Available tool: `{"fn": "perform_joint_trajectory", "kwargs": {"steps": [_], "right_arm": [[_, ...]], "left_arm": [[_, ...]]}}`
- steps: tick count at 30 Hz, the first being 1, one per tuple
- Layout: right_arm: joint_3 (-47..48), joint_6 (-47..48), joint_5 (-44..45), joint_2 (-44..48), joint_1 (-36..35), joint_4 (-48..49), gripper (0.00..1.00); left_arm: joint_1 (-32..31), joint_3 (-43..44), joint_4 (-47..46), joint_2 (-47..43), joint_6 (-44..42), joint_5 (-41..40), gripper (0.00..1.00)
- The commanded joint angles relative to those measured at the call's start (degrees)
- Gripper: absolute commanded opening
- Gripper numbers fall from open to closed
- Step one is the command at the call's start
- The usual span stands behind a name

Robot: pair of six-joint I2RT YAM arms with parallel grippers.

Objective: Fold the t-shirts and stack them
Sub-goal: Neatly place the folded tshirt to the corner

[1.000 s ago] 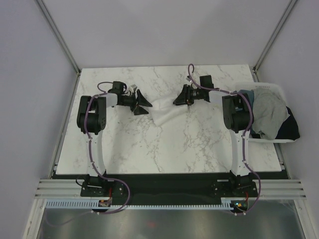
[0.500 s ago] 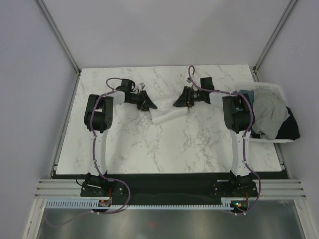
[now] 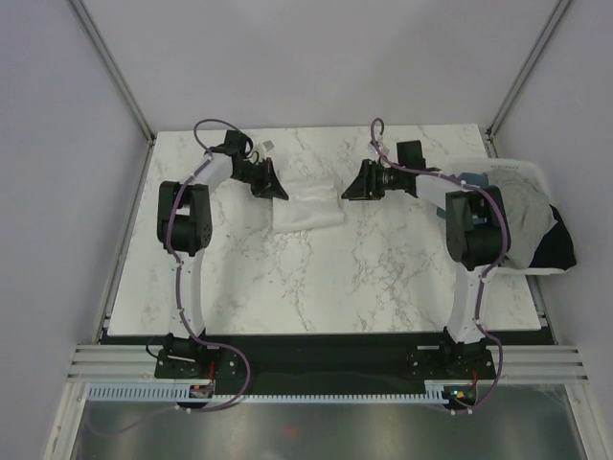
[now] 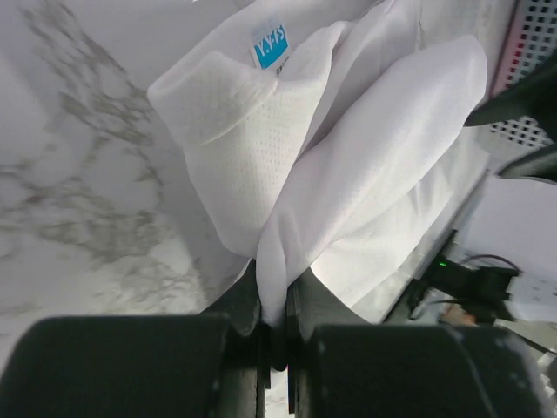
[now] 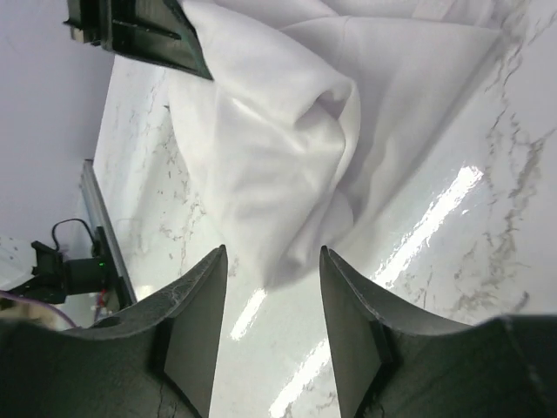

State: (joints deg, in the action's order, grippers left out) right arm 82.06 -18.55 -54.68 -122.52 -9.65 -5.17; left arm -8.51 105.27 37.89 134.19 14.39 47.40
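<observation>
Shows, from the top camera, a soft, thin, plain white t-shirt (image 3: 308,207) gathered into a compact oblong on the far middle of the grey-veined white marble table (image 3: 287,278). Puts the black two-finger left gripper (image 3: 276,188) at the oblong's far left corner, touching the cloth, and the black two-finger right gripper (image 3: 349,191) just beside its right edge. Places a rigid white plastic bin (image 3: 522,167) at the table's right edge, holding a crumpled light grey t-shirt (image 3: 517,216) heaped over a black t-shirt (image 3: 560,247) spilling across the near right rim, with a sliver of teal-blue cloth (image 3: 469,178) at the left rim. Cannot tell either finger state from this height. Turns, at the left wrist camera, to both fingers clenched tight on a narrow upright fold of the white t-shirt, the cloth squeezed between the pads and fanning out beyond them. Reveals further on a mesh-textured collar band with a small blue label (image 4: 271,43), draped over the marble. Finds, at the right wrist camera, both fingers spread wide and released, gripping nothing. Sets the rounded near bulge of the white t-shirt just ahead of the gap between the tips, flat on the glossy marble, with the left gripper at the cloth's far corner in the upper left.
</observation>
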Motion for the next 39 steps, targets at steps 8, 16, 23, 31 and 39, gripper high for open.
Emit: {"fn": "perform_joint_trajectory", "kwargs": {"steps": [8, 16, 23, 31, 39], "right_arm": [[-3.14, 12.66, 6.60, 21.09, 2.18, -1.69, 0.56], [-3.66, 11.43, 4.84, 21.62, 3.85, -1.34, 0.57], [-4.98, 10.90, 3.88, 21.62, 4.38, -0.46, 0.57], [-5.68, 10.55, 3.26, 21.97, 5.17, 0.25, 0.57], [-6.13, 10.02, 3.08, 22.24, 5.96, 0.60, 0.56]], "left_arm": [[2.80, 7.67, 16.78, -5.96, -27.74, -27.23, 0.02], [6.49, 7.75, 15.12, -4.03, -32.41, -39.30, 0.02], [10.71, 8.72, 11.42, -3.58, -34.87, -50.72, 0.02], [14.66, 15.03, 5.71, 0.36, -41.98, -64.78, 0.02], [18.53, 23.39, -3.93, 7.74, -50.76, -72.09, 0.02]]}}
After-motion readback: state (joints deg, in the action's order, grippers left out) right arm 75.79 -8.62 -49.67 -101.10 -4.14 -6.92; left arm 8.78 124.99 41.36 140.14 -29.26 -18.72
